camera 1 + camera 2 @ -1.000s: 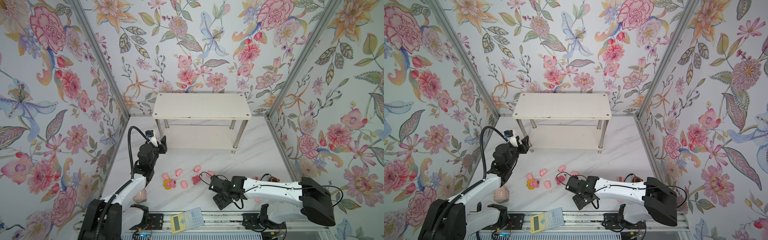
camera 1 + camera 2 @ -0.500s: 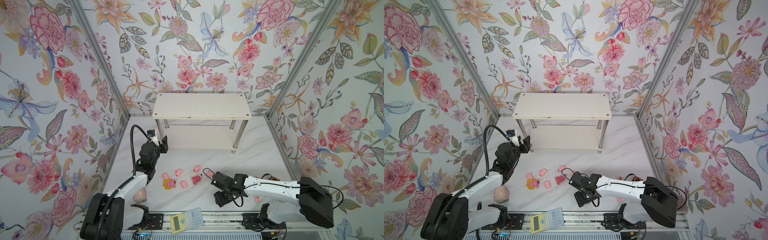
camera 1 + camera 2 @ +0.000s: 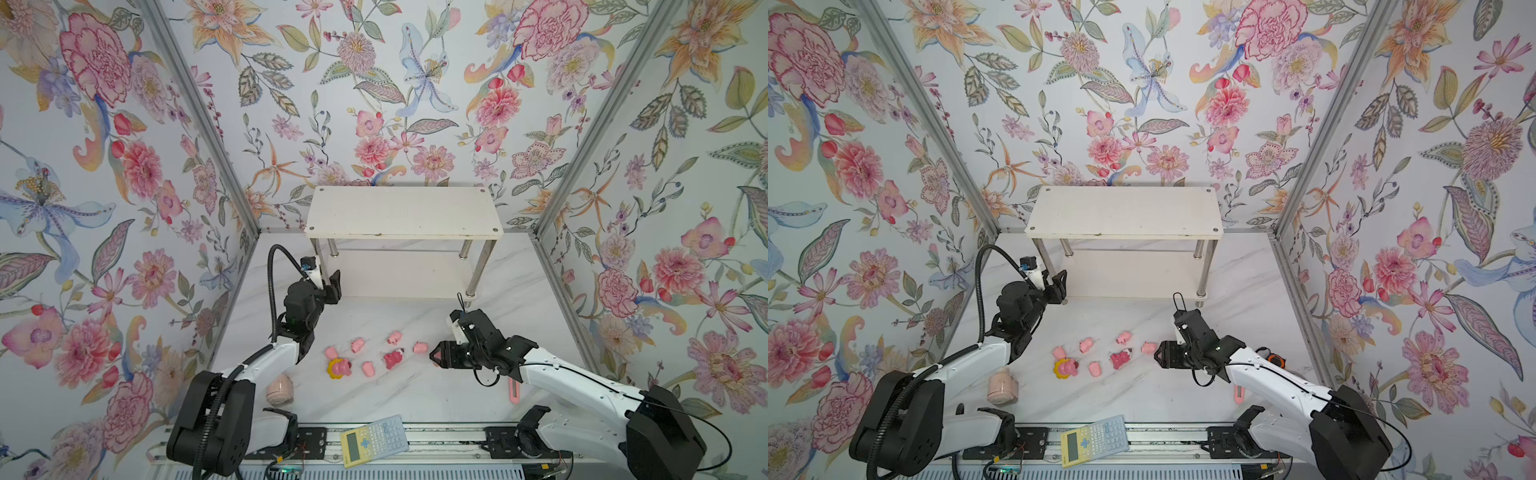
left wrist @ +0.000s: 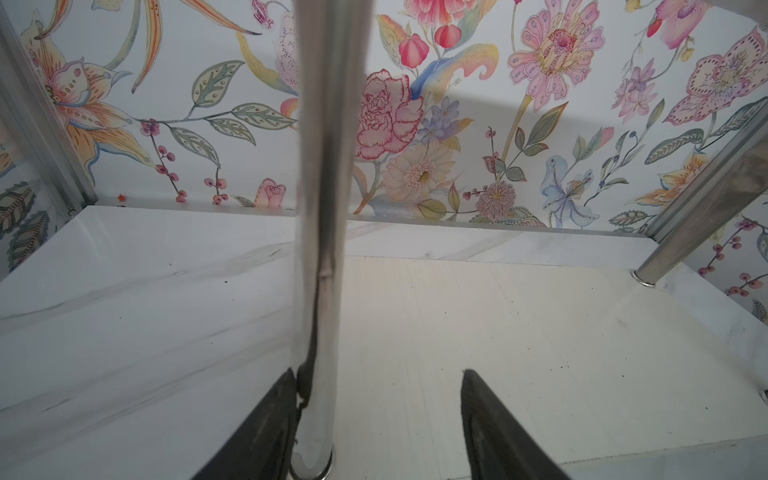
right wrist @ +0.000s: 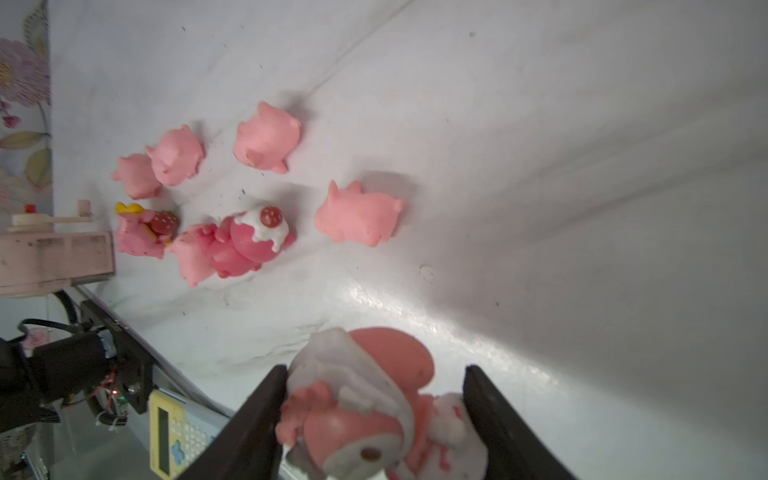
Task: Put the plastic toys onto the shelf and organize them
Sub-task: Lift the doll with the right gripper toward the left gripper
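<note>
Enclosing marbled white tabletop (image 3: 415,395), floral walls (image 3: 374,104)

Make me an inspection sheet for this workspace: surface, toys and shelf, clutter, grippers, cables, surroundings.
Surface: white marble-look tabletop, dark specks.
Job's things: white two-tier chrome-legged shelf, no toys seen on it; five pink plastic pigs, yellow-maned pink figure, dark pink-red bear loose on tabletop.
Clutter: pink utility knife, yellow-and-grey calculator, round pink jar.
Grippers: left gripper open, a chrome shelf leg between its fingers; right gripper fingers closed on round pink-and-white toy.
Cables: black corrugated hose arching over left arm; thin black wire loop at right wrist.
Surroundings: floral wallpaper walls on three sides.
</note>
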